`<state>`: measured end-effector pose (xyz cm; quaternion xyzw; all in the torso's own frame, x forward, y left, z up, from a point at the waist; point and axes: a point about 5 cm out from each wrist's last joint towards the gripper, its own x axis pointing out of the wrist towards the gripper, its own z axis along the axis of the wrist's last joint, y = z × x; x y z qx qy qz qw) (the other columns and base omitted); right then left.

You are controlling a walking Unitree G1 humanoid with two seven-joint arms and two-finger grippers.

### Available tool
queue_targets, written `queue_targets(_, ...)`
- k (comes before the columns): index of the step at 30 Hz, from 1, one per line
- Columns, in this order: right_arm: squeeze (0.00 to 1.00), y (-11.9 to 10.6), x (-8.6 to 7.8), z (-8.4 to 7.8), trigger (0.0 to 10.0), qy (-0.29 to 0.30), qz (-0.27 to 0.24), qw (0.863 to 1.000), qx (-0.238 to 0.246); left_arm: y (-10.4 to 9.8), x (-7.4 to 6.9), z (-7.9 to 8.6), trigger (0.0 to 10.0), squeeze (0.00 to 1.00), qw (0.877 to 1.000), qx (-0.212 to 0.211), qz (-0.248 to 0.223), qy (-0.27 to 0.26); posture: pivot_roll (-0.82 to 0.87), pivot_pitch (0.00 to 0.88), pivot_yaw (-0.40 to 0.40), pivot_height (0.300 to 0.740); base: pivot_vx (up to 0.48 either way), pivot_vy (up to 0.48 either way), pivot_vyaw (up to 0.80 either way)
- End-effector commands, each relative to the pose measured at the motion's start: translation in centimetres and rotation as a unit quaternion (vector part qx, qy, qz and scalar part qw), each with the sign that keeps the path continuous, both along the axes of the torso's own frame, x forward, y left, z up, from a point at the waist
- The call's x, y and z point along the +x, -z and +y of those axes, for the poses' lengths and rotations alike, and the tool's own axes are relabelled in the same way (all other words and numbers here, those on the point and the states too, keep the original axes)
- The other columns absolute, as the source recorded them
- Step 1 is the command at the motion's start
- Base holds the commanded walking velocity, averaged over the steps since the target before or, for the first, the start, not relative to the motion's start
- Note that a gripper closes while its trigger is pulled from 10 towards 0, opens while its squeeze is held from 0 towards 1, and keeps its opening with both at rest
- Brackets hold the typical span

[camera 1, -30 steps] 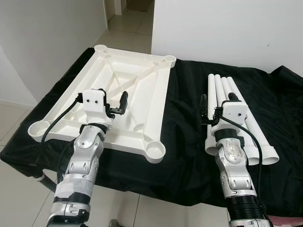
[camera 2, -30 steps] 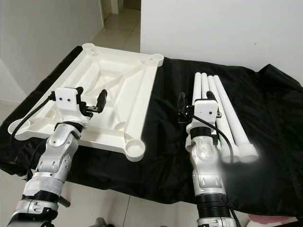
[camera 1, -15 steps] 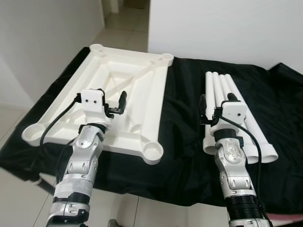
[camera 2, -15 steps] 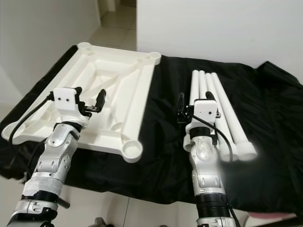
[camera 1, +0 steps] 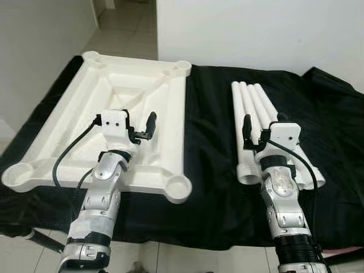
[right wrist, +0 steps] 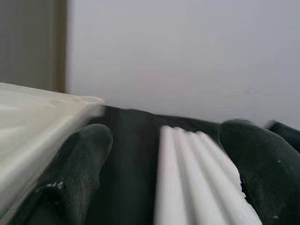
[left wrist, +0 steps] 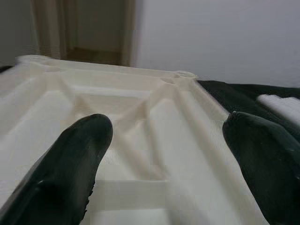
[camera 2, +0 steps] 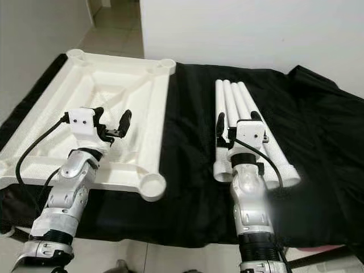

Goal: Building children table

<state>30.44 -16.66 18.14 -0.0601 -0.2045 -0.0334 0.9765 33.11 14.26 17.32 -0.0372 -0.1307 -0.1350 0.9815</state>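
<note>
1. The black cloth (camera 1: pixel 210 114) covers the whole work surface. It is soft and wrinkled, and I take it to be there so the white parts neither slide nor scuff.
2. The tabletop (camera 1: pixel 85 119) lies upside down on my left. It is a large white moulded plastic panel with raised ribs crossing its underside and a round socket (camera 1: pixel 177 185) at each corner. The open sockets face up, which I judge is how the legs are meant to go in.
3. The four legs (camera 1: pixel 256 114) lie side by side on my right, touching one another. They are smooth white tubes with a collar at the near end, well apart from the tabletop.
4. My left gripper (camera 1: pixel 132 120) hovers over the near half of the tabletop. Its jaws are spread wide with nothing between them.
5. My right gripper (camera 1: pixel 260 126) hangs above the near ends of the legs. Its jaws are also wide and empty. The wrist view is blurred, so I think the fingers straddle the bundle without touching it.
</note>
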Motion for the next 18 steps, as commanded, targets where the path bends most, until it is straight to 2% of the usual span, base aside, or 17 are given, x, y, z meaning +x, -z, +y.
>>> queue_targets(1,0.00,0.21,-0.28,-0.31,10.0,0.003,-0.001,1.000,-0.002,0.12,-0.06,-0.14,10.0,0.00,1.000,-0.002,0.003,0.003,-0.06,0.049,-0.030,0.740,0.000,0.405,0.00)
queue_targets(6,0.00,0.14,-0.23,-0.30,10.0,0.002,-0.003,1.000,-0.003,0.13,-0.16,-0.20,10.0,0.00,1.000,-0.003,0.003,0.004,-0.06,0.049,-0.031,0.740,0.000,0.405,0.00)
queue_targets(8,0.00,0.30,-0.14,-0.44,10.0,0.005,0.002,1.000,0.004,-0.08,-0.22,-0.33,10.0,0.00,1.000,-0.004,-0.004,0.007,-0.05,0.052,-0.031,0.740,0.000,0.000,0.00)
queue_targets(18,0.00,0.75,-0.24,-0.60,10.0,0.012,0.014,1.000,0.008,0.05,-0.42,-0.48,10.0,0.00,1.000,0.013,-0.006,0.008,-0.05,0.065,-0.029,0.740,0.000,0.000,-0.73)
